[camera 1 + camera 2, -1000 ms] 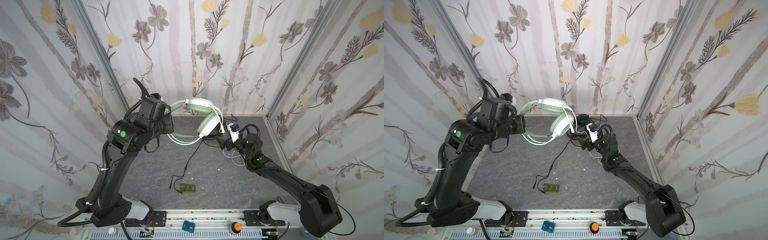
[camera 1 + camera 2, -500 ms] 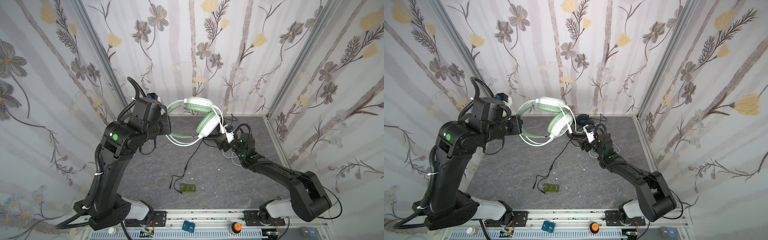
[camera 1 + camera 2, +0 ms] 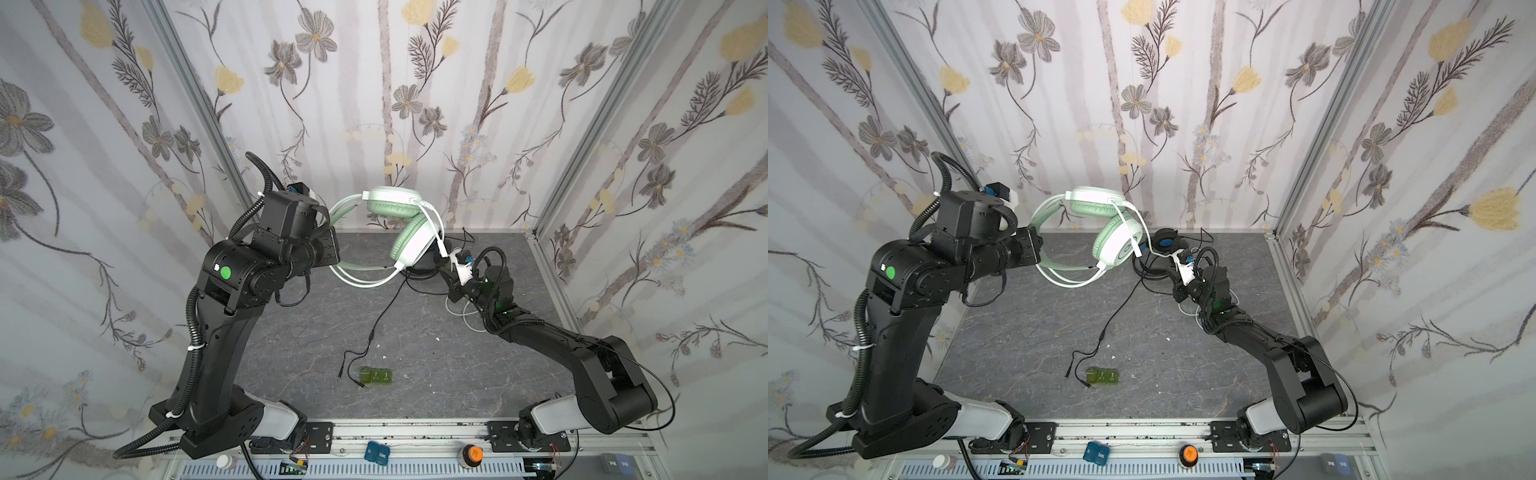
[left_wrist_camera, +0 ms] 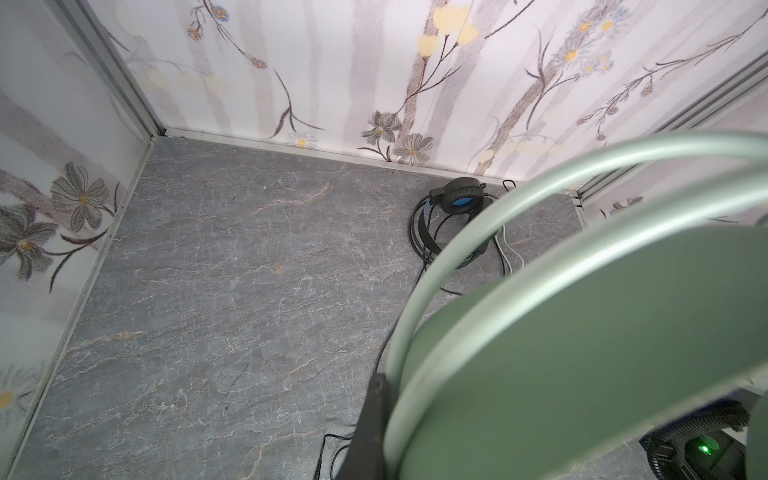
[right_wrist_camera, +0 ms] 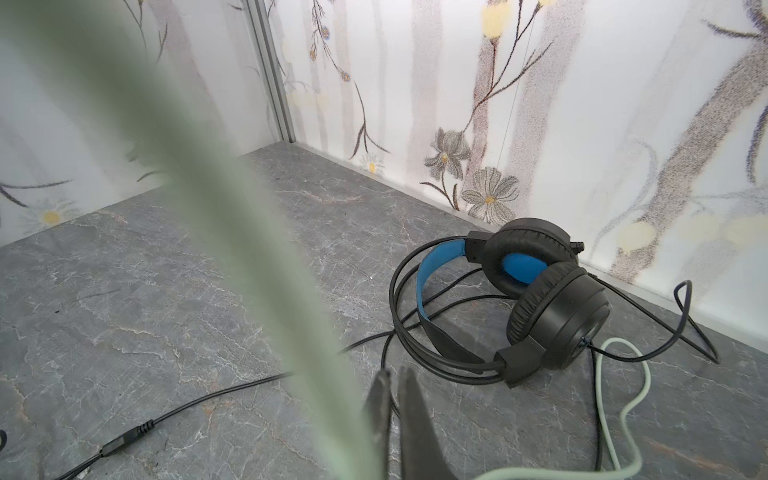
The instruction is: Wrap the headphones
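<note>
My left gripper (image 3: 330, 251) is shut on the headband of the mint green headphones (image 3: 409, 245), holding them in the air over the back of the table; one finger (image 4: 374, 415) presses the band (image 4: 582, 332). Their white cable (image 3: 434, 224) drops from the upper ear cup past my right gripper (image 5: 392, 374) to loops on the table (image 5: 619, 407). The right jaws are closed to a thin slit. The cable enters on one side of them and leaves on the other. The black and blue headphones (image 5: 552, 316) lie at the back wall just beyond the right gripper (image 3: 1169, 272).
A black cable (image 3: 382, 316) trails from the black headset across the grey table to plugs beside small green blocks (image 3: 376, 376). Papered walls close the back and both sides. A rail along the front edge carries a blue box (image 3: 377, 453) and an orange knob (image 3: 471, 455).
My right gripper has gone from wide open to closed at the white cable, and its arm has reached a little further in. The left arm's elbow has swung left while the green headset stayed almost where it was.
</note>
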{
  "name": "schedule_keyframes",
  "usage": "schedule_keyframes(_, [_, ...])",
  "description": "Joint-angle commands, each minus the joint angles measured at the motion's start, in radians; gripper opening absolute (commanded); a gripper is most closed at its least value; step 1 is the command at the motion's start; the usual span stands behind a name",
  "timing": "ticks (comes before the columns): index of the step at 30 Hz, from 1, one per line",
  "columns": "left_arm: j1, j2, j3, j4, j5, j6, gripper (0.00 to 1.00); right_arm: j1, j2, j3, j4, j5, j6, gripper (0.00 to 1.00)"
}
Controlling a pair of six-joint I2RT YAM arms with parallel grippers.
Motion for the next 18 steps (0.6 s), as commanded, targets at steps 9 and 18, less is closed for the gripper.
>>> schedule_keyframes(9, [0.053,-0.041,-0.269,0.242,-0.149,-0.101,0.0,0.12,-0.414,-0.06,-0.446,0.425,-0.044,0.0])
schedule_keyframes(18, [0.085,-0.049,-0.517,0.48,-0.201,-0.021,0.0,0.386,-0.662,0.13,-0.902,0.749,-0.151,0.0])
